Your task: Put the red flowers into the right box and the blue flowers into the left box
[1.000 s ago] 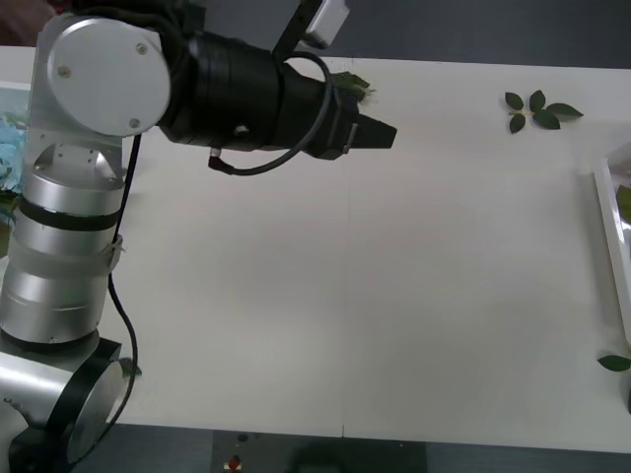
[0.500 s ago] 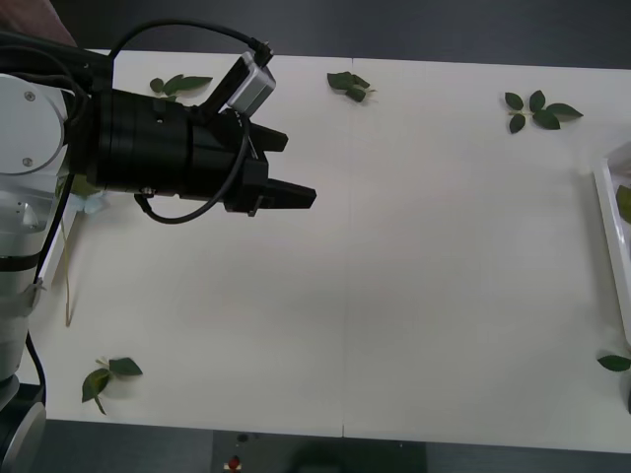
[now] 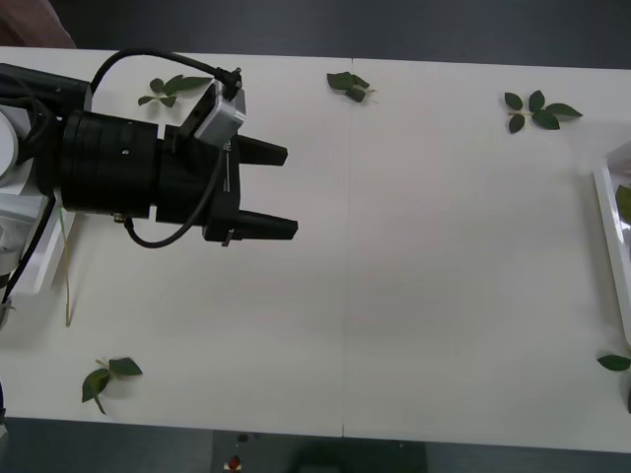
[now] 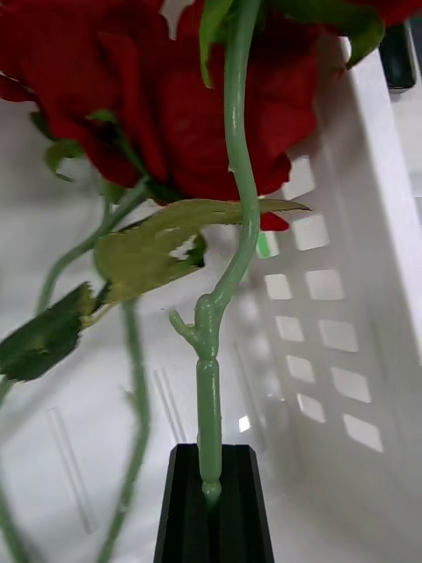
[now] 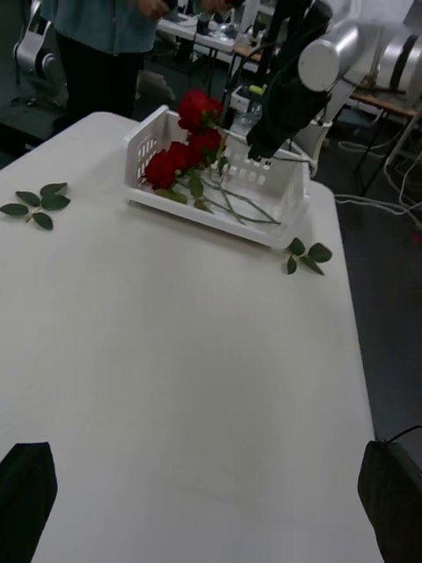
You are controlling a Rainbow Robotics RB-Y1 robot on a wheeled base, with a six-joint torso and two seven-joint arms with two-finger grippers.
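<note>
My right gripper (image 4: pixel 211 462) is shut on the thin green stem of a red flower (image 4: pixel 189 106). It holds that bloom over the right box (image 4: pixel 352 290), a white slotted basket. From the left wrist view, the right gripper (image 5: pixel 262 141) hangs above the right box (image 5: pixel 145 149), where red flowers (image 5: pixel 176 163) lie inside. My left gripper (image 3: pixel 281 192) hovers open over the left half of the table with nothing between its fingers (image 5: pixel 26 493). An edge of the left box (image 3: pixel 39 266) peeks out from under the left arm. The blue flowers are out of view.
Loose green leaf sprigs lie at the far edge (image 3: pixel 173 87), (image 3: pixel 347 84), (image 3: pixel 537 108), near the front left (image 3: pixel 104 379) and at the right edge (image 3: pixel 613 363). The right box's rim (image 3: pixel 611 227) shows at the table's right side.
The left arm has swung back from the far middle of the table toward the left and nearer side. Its fingers have stayed wide open.
</note>
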